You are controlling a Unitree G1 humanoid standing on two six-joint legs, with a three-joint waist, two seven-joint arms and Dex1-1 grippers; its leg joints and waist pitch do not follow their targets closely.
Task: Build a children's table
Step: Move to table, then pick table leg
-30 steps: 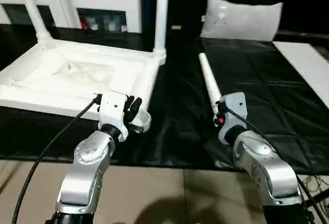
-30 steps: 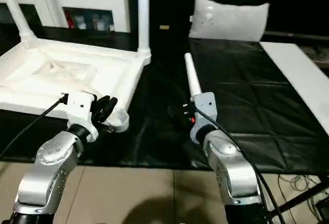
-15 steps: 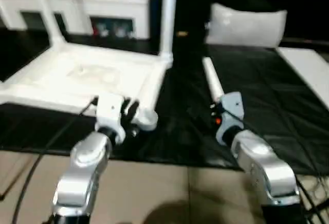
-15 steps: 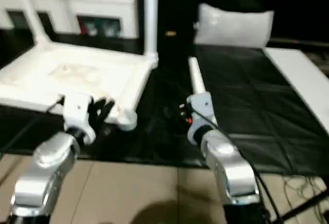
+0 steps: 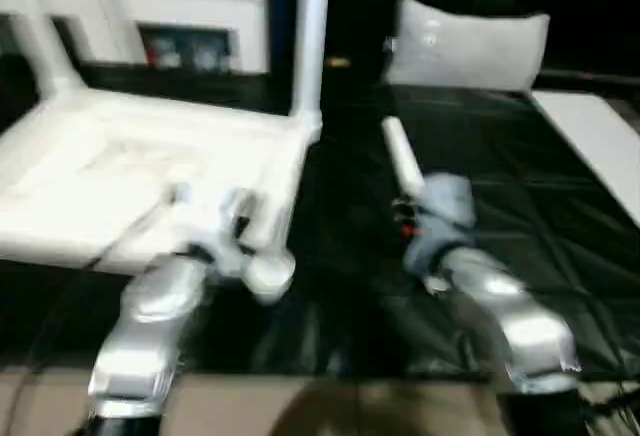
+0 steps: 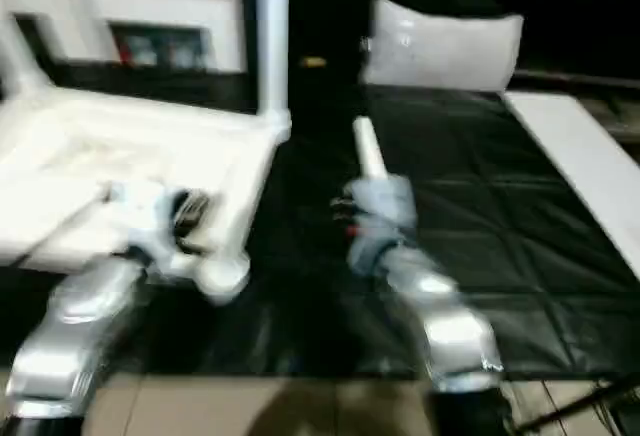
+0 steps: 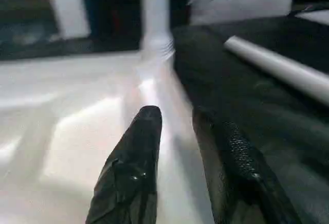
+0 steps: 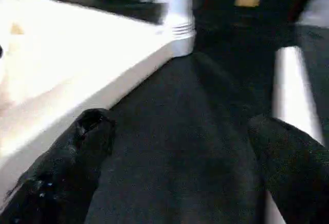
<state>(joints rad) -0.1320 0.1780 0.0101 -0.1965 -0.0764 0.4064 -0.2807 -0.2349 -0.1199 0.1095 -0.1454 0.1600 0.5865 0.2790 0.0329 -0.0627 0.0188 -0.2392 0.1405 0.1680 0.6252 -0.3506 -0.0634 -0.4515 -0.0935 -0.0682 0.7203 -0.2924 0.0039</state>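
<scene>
The children's table top (image 5: 120, 161) lies upside down on the black mat at the left. Two legs stand upright in its far corners, one (image 5: 312, 36) on the right and one (image 5: 30, 26) on the left. A loose leg (image 5: 402, 161) lies on the mat to the right of the top. My left gripper (image 7: 176, 113) hovers over the top's right rim, close to the empty near-right corner socket (image 5: 268, 274), its fingers (image 7: 139, 162) a little apart. My right gripper (image 8: 180, 124) is wide open low over the mat, with the loose leg (image 8: 290, 85) beside one finger (image 8: 293, 157).
A white pillow (image 5: 468, 46) lies at the back of the black mat (image 5: 520, 186). White cabinets (image 5: 160, 16) stand behind the table top. A white board (image 5: 590, 136) lies along the mat's right side. Tiled floor runs along the mat's front edge.
The camera has shifted and the picture is blurred with motion. My left gripper's fingers have parted a little. The right gripper stays wide open beside the loose leg.
</scene>
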